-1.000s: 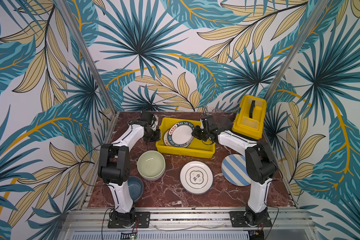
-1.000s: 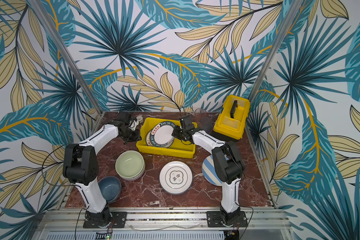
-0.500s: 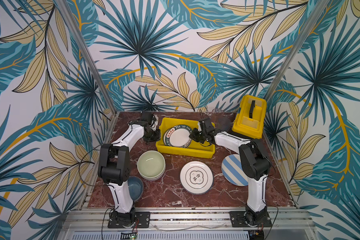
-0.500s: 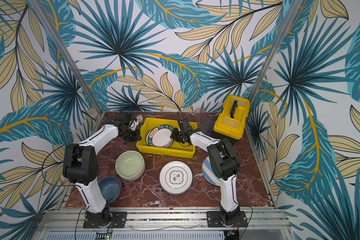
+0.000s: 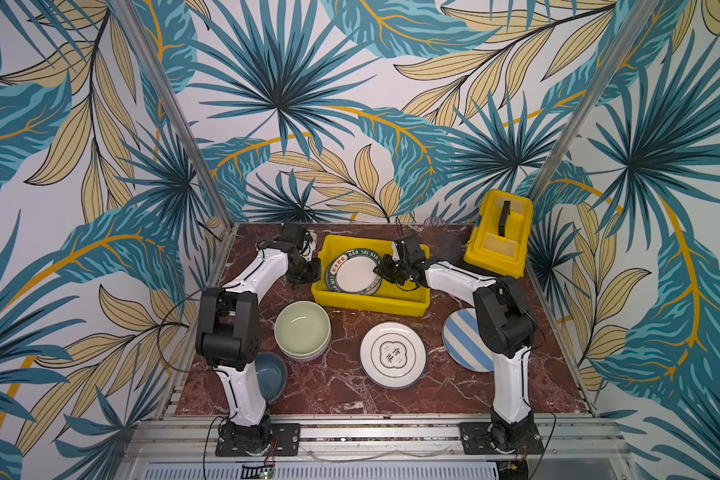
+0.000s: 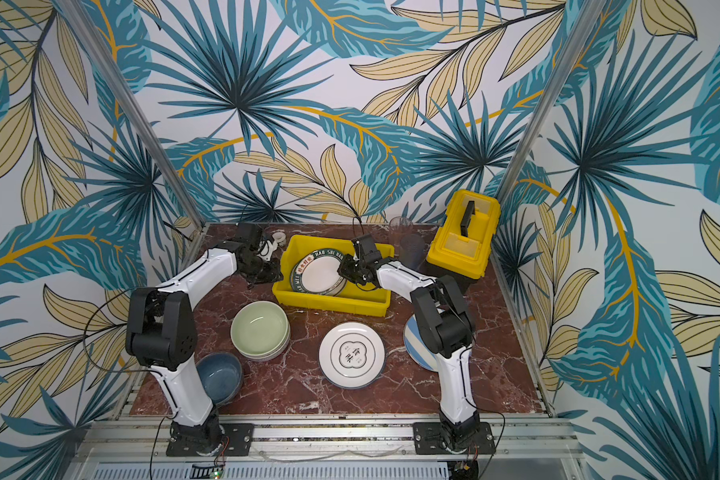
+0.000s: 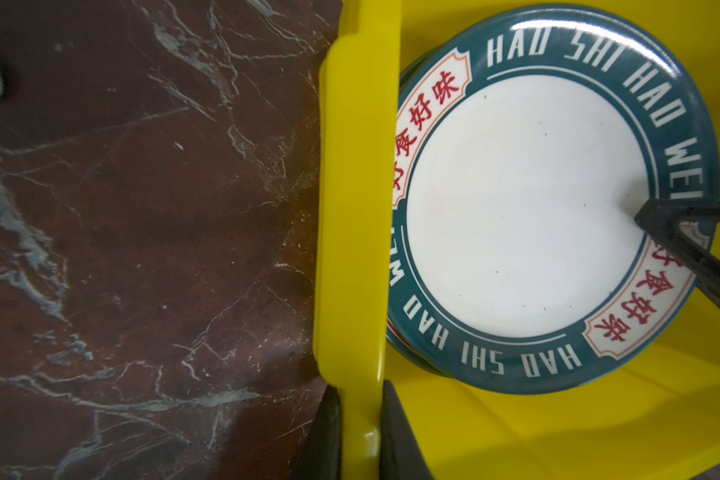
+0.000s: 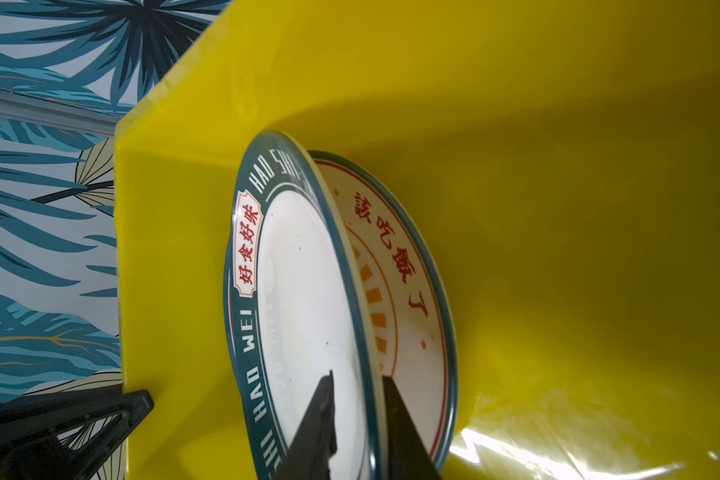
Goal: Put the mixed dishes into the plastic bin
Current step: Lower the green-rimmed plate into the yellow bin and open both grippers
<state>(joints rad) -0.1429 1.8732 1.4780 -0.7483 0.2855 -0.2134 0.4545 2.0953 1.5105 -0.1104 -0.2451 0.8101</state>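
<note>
top views
plastic bin (image 5: 366,305): yellow, at the back of the bench (image 5: 341,386), centre; a yellow toolbox (image 5: 499,237) stands near its right end.
lettered plate (image 5: 354,272): inside the bin, in its left half.
left fingers (image 5: 308,274): at the bin's left wall.
right fingers (image 5: 385,268): inside the bin, at the lettered plate's right edge.
dishes outside the bin: stacked green bowls (image 5: 302,332), blue bowl (image 5: 273,376), white printed plate (image 5: 393,354) and striped plate (image 5: 462,340) lie on the bench in front of the bin; two tumblers (image 5: 445,247) stand behind its right end.

left wrist view
left fingers (image 7: 329,419): closed on the bin's rolled rim (image 7: 358,208), one outside the wall, one inside.
lettered plate (image 7: 516,208): inside the bin, just beside that wall.

right wrist view
right fingers (image 8: 321,415): one on each side of the lettered plate's rim; whether they clamp it cannot be told.
lettered plate (image 8: 304,291): tilted, leaning on a second plate (image 8: 408,291) beneath it, with the edge between the fingers raised.
bin wall (image 8: 558,208): encloses both plates.
</note>
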